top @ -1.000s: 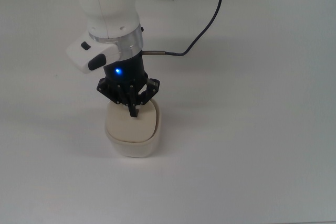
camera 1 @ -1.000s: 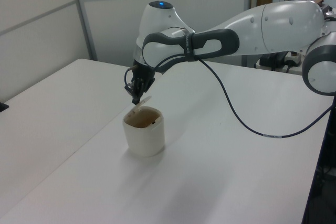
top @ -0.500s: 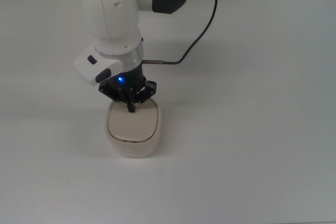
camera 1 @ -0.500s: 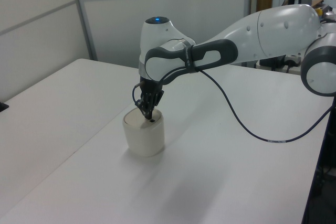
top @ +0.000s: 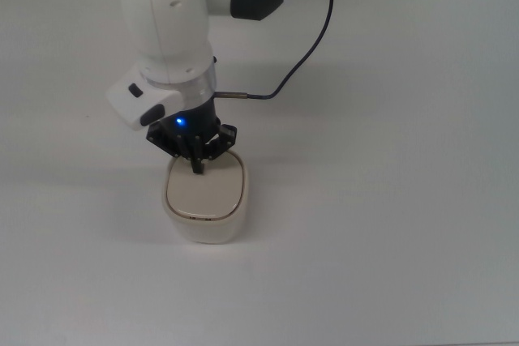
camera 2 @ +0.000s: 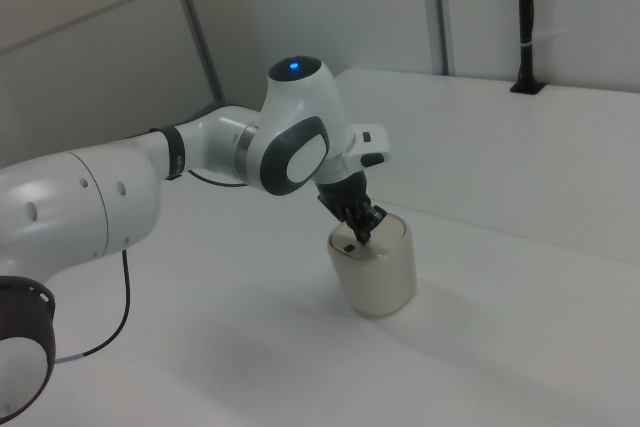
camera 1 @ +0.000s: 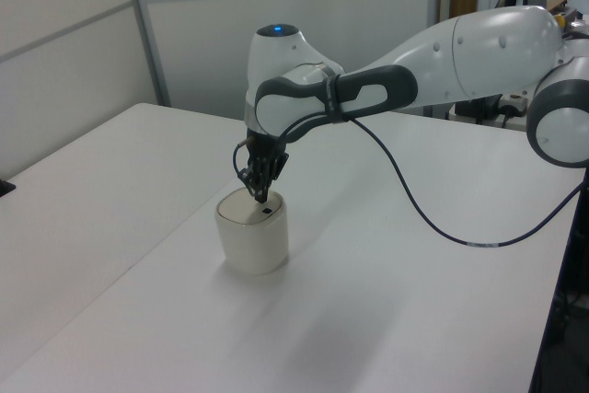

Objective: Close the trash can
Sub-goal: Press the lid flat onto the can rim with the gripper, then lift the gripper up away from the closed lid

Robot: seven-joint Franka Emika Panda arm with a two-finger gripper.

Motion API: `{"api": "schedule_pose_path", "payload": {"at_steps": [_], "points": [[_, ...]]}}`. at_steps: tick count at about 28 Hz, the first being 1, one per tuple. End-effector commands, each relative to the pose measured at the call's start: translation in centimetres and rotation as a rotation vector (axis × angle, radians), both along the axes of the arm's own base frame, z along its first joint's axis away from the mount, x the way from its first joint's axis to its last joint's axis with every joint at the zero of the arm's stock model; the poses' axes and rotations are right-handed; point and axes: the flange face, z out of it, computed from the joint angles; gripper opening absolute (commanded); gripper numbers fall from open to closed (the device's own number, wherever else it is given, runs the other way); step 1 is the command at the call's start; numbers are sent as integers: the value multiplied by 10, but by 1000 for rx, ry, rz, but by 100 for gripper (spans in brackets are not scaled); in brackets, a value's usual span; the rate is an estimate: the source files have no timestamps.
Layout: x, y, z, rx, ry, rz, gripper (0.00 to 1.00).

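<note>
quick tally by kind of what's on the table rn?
Trash can, cream, lid down flat: 1
Gripper at the lid's edge: 1
Black cable running over the table: 1
Total: 3

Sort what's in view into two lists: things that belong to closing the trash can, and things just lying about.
Part of the job:
- trash can, lid flat on top
- gripper, tips at the lid's edge

Just there:
- black cable off the arm
- white table
- black post at the table's far edge in the right view
</note>
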Motion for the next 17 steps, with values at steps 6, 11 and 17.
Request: {"api": "schedule_pose_path", "payload": {"at_steps": [6,11,17], "points": [[-25,-16,74,-14,-9,-4,9],[-36,-10,78,-112,63,70,83],[-41,0,81,-146,90,94,100]]}}
